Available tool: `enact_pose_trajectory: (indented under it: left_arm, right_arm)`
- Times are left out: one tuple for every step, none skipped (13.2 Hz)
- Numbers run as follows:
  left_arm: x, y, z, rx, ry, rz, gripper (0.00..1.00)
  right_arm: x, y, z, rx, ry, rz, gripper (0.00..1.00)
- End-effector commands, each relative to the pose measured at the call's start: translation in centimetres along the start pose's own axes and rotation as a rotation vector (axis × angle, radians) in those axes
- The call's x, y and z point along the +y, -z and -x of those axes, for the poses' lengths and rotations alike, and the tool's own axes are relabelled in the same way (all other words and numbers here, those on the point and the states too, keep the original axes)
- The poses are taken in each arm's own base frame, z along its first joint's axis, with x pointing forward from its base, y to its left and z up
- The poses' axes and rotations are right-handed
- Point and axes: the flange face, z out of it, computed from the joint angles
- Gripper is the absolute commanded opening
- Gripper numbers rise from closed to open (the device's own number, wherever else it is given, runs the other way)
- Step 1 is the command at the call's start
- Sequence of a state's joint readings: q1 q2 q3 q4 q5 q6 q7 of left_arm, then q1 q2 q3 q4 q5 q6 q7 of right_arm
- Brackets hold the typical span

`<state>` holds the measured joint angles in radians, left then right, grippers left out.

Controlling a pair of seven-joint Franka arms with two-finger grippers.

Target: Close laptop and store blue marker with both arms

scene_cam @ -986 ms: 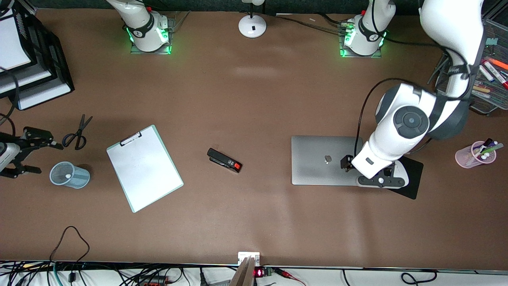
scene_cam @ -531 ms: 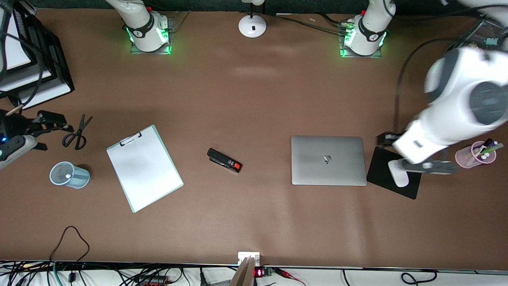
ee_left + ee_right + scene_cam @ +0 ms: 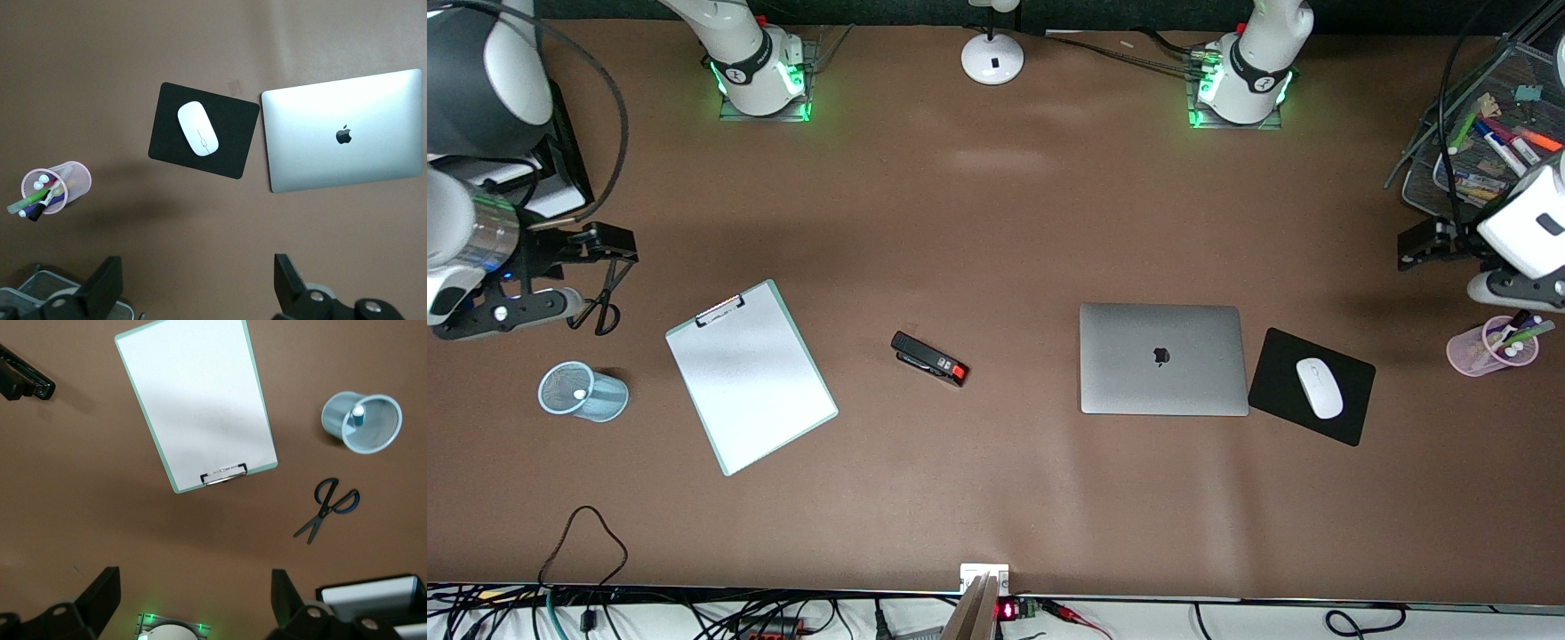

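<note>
The silver-grey laptop (image 3: 1163, 358) lies shut on the table, its apple logo up, and it also shows in the left wrist view (image 3: 343, 140). The blue marker (image 3: 580, 394) stands in a blue mesh cup (image 3: 583, 391) at the right arm's end, only its white end and a bit of blue showing (image 3: 358, 415). My left gripper (image 3: 1429, 242) hangs open and empty over bare table between a mesh tray and a pink cup (image 3: 198, 287). My right gripper (image 3: 600, 244) (image 3: 193, 600) hangs open and empty over the scissors (image 3: 600, 302), apart from the blue mesh cup.
A black mouse pad (image 3: 1352, 418) with a white mouse (image 3: 1319, 388) lies beside the laptop. A pink cup (image 3: 1492, 345) and a mesh tray (image 3: 1485, 151) hold markers. A clipboard (image 3: 750, 377), a stapler (image 3: 929, 358), a lamp base (image 3: 992, 58) and stacked file trays (image 3: 560, 169) are also present.
The left arm has lifted off the shut laptop and swung to its own end of the table. The right gripper has risen from beside the blue cup to above the scissors.
</note>
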<state>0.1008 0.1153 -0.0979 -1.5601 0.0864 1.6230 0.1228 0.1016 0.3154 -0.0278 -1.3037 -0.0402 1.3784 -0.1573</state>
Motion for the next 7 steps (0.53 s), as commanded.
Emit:
enact_pose_trajectory:
  left_arm:
    - [-0.3, -0.4, 1.1, 0.035, 0.025, 0.014, 1.00]
    - [-0.3, -0.1, 1.3, 0.041, 0.060, 0.024, 1.00]
    - [-0.2, -0.8, 1.4, 0.035, 0.079, 0.039, 1.00]
    - [-0.2, -1.4, 1.4, 0.050, 0.081, 0.041, 1.00]
    - [-0.4, -1.2, 2.1, 0.083, 0.086, 0.038, 1.00]
    - [-0.3, -1.3, 2.5, 0.084, 0.086, 0.040, 1.00]
    - [-0.6, -1.2, 2.6, 0.081, 0.083, 0.040, 1.00]
  right_arm:
    - [1.3, -0.5, 1.7, 0.030, -0.038, 0.015, 1.00]
    - [1.6, -0.7, 2.3, 0.059, -0.043, 0.016, 1.00]
    - [2.6, -1.5, 3.0, 0.077, -0.060, 0.014, 1.00]
    - [2.8, -2.2, 3.7, 0.096, -0.065, 0.013, 1.00]
    - [3.0, -2.5, 4.3, 0.110, -0.070, 0.012, 1.00]
    - [3.7, -2.6, 4.6, 0.119, -0.076, 0.008, 1.00]
    - [3.7, -2.3, 4.5, 0.127, -0.073, 0.010, 1.00]
